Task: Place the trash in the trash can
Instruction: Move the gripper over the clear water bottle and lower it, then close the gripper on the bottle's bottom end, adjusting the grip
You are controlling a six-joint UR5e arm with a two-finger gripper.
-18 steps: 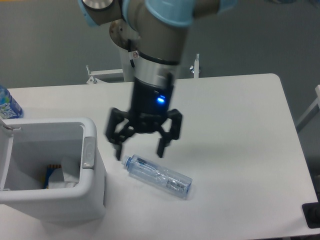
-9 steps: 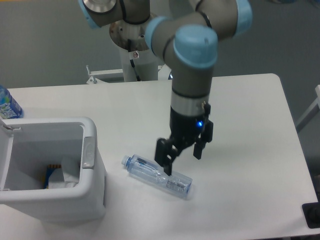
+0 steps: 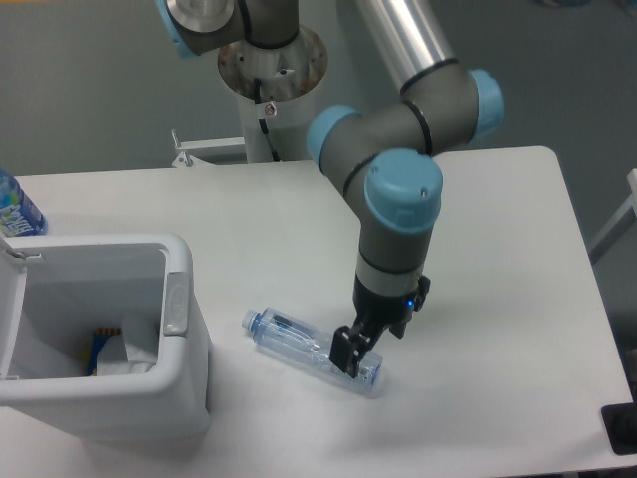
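Observation:
The trash, a clear crushed plastic bottle [image 3: 297,344], lies on its side on the white table, cap end pointing left toward the trash can. My gripper [image 3: 370,341] is open and lowered over the bottle's right end, with both fingers still well above it. The trash can [image 3: 100,251] is a boxy white bin at the left with its lid open and a grey oval button [image 3: 176,304] on its rim. A crumpled white wrapper [image 3: 131,349] lies inside the bin.
A blue-labelled bottle [image 3: 14,209] stands upright at the far left edge behind the bin. A black object [image 3: 621,428] sits at the table's front right corner. The arm's base post [image 3: 271,95] stands at the back.
My gripper has swung from above the bottle's left end to its right end and dropped down toward the bottle. The bottle and bin have not moved.

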